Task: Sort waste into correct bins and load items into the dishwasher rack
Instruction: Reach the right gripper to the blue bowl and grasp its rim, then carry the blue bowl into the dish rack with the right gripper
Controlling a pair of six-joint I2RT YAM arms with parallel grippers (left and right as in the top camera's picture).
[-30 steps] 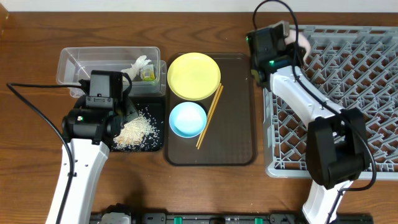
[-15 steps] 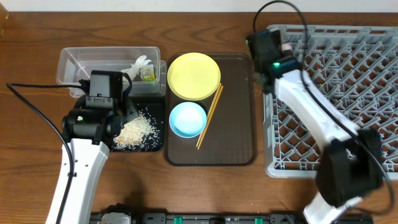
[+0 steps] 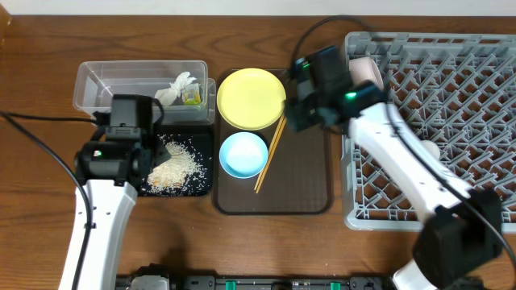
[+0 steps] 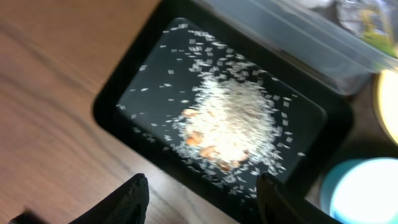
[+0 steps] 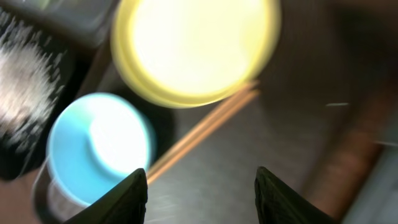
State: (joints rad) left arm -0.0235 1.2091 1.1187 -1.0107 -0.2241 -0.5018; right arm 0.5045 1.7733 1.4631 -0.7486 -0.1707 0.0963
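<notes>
Right gripper [image 5: 200, 196]: fingers are held apart with nothing between them; it is poised over the brown serving tray [image 3: 310, 181], above the chopsticks [image 3: 272, 151].
Left gripper [image 4: 202, 200]: fingers are spread and nothing is grasped; it is held over the left edge of the black tray [image 4: 134, 93].
Food scraps [image 4: 233, 121]: heaped in the middle of the black tray, with loose grains scattered around.
Clear tub [image 3: 105, 80]: set just behind the black tray; the tissue [image 3: 176, 86] and the wrapper [image 3: 192, 96] are seen at its right end.
Yellow plate [image 3: 251, 98]: placed at the far end of the serving tray.
Light blue bowl [image 3: 243, 154]: placed just in front of the plate.
Chopsticks: laid slantwise beside the bowl, one end touching the plate's rim.
Dishwasher rack [image 3: 451, 97]: set right of the serving tray; a pale round item [image 3: 368, 72] is seen in its far-left corner, whether cup or bowl cannot be told.
</notes>
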